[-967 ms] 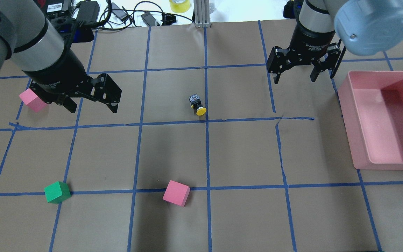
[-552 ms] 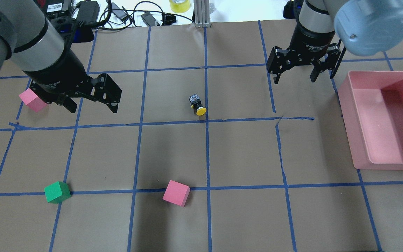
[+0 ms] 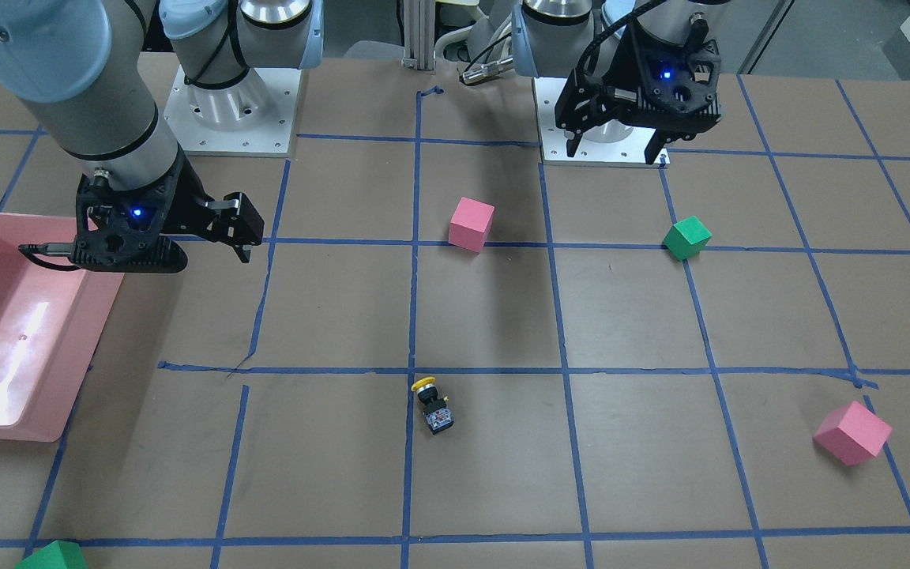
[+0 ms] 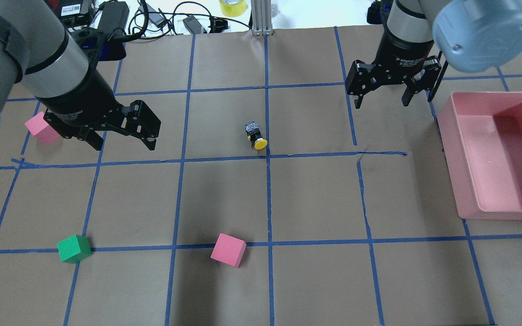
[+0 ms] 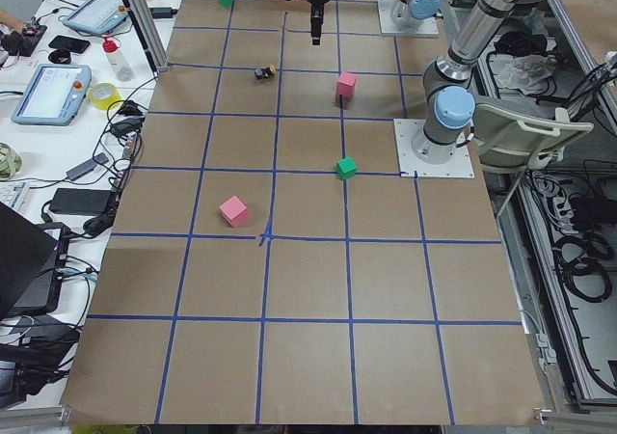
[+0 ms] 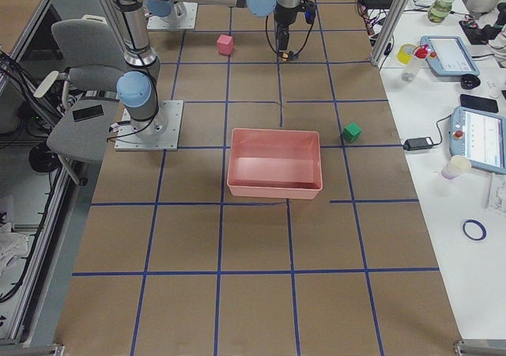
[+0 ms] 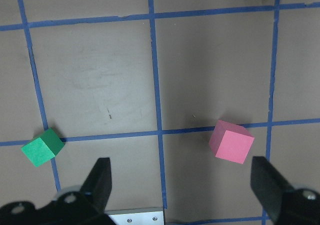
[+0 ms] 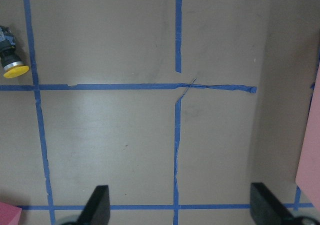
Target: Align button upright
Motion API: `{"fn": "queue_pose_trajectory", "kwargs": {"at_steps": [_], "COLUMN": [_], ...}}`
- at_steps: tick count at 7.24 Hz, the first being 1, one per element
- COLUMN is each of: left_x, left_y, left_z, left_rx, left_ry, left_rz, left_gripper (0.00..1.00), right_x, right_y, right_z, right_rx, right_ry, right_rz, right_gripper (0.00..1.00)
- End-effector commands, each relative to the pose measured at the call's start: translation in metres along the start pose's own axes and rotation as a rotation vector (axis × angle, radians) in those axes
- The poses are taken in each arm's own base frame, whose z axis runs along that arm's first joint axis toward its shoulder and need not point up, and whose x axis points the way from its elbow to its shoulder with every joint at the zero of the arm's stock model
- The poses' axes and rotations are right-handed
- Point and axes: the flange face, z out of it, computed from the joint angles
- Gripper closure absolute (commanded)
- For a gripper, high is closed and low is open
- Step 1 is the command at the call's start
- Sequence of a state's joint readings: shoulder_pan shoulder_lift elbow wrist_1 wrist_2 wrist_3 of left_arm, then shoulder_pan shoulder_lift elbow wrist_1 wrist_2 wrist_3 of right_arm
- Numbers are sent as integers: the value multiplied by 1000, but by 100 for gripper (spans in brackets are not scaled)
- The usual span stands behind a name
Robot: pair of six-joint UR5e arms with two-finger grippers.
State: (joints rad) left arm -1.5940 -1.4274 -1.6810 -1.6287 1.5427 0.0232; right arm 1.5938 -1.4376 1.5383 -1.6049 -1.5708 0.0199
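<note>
The button (image 4: 255, 135) is lying on its side on the table (image 4: 315, 194), not upright. Its yellow cap is pointing toward the robot's side and slightly right, and its black body and grey contact block are pointing toward the far side. It is resting just left of the central lengthwise tape line and just beyond the crosswise tape line. Nothing is touching it.

The left gripper (image 4: 124, 146) is hovering above the table well to the left of the button, with its fingers spread wide and holding nothing. The right gripper (image 4: 382, 103) is hovering to the right of the button and slightly nearer, also with its fingers spread wide and holding nothing. In the right wrist view, the button is showing at the left edge, well outside the gap between the fingers.

A pink cube (image 4: 41, 129) is sitting at the far left, partly hidden behind the left gripper. A second pink cube (image 4: 228, 249) and a green cube (image 4: 74, 248) are sitting on the near side. A pink bin (image 4: 501, 214) is standing at the right edge.
</note>
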Motion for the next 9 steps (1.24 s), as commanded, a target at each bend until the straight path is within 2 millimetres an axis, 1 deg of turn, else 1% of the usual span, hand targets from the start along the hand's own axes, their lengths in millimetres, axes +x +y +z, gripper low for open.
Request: {"fn": "queue_pose_trajectory", "kwargs": {"at_steps": [1, 2, 3, 4, 5, 6, 7, 8, 9], "left_x": [1, 4, 10, 32, 57, 70, 88, 99, 110], "left_y": [-4, -6, -10, -9, -2, 4, -2, -17, -27], "left_z": [18, 33, 53, 76, 99, 119, 134, 153, 171], "left_rx": [41, 96, 163, 248, 314, 339, 368, 399, 426], "left_ry": [1, 7, 8, 20, 11, -68, -50, -30, -31], "left_rz": [-33, -66, -81, -74, -79, -111, -165, -184, -198], "left_gripper": [0, 0, 0, 0, 0, 0, 0, 0, 0], "right_x": [0, 0, 0, 0, 0, 0, 0, 0, 1], "right_y": [-1, -1, 0, 0, 0, 0, 0, -1, -1], "right_z": [-3, -3, -2, -2, -2, -1, -1, 0, 0], "right_rx": [11, 11, 10, 10, 8, 8, 8, 7, 7], "right_ry": [0, 0, 0, 0, 0, 1, 3, 4, 8], "right_rz": [0, 0, -2, -2, 0, -1, -2, -8, -40], "right_gripper": [0, 0, 0, 0, 0, 0, 0, 0, 0]}}
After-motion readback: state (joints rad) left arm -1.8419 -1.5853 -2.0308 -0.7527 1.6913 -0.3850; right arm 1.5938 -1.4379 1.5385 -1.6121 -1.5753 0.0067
